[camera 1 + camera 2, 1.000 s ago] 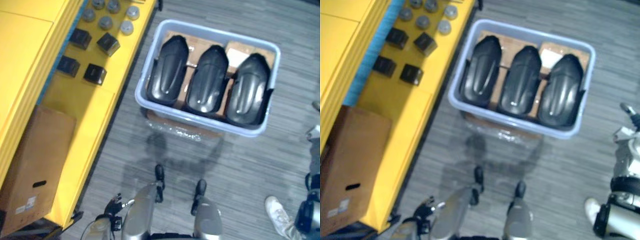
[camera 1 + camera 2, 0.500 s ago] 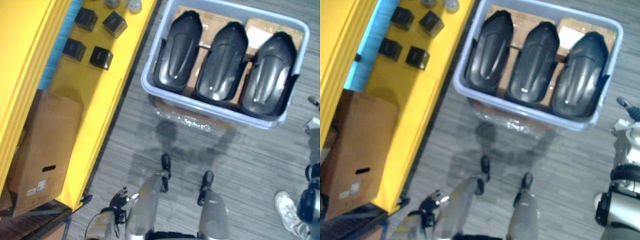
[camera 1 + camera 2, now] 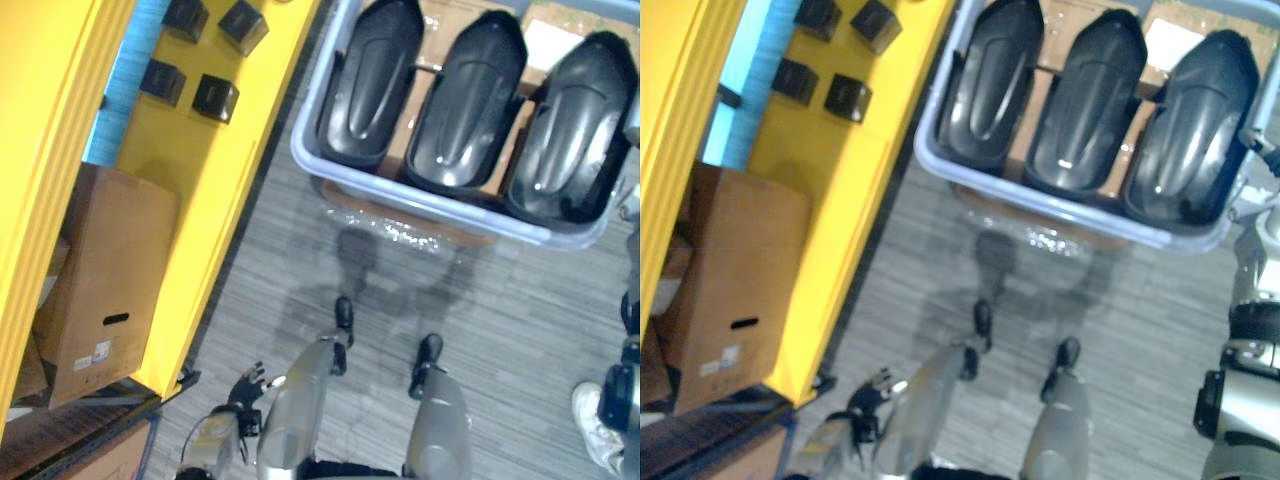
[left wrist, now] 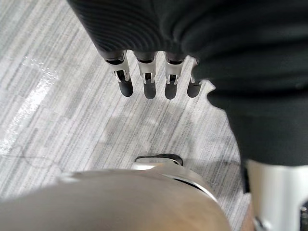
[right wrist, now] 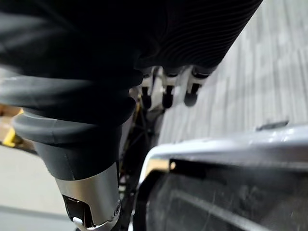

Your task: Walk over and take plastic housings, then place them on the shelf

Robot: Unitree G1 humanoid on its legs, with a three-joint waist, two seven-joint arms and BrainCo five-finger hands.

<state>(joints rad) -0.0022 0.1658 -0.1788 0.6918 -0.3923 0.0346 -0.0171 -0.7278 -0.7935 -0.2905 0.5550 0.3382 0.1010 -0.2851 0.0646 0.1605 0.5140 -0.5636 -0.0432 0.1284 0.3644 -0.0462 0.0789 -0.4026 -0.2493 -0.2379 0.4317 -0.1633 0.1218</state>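
Three black plastic housings lie side by side in a pale blue bin on the floor ahead: left housing, middle housing, right housing. My left hand hangs low by my side over the grey floor. In the left wrist view its fingers are straight and hold nothing. My right hand is beside the bin's right end. In the right wrist view its fingers hang relaxed above the bin's rim and a housing.
A yellow shelf runs along the left, close to the bin's left end. On it are small black boxes and a brown cardboard box. A person's white shoe is on the floor at lower right.
The whole picture has shifted: the camera has come closer to the bin, which now sits higher and larger. My right hand now reaches the bin's right end.
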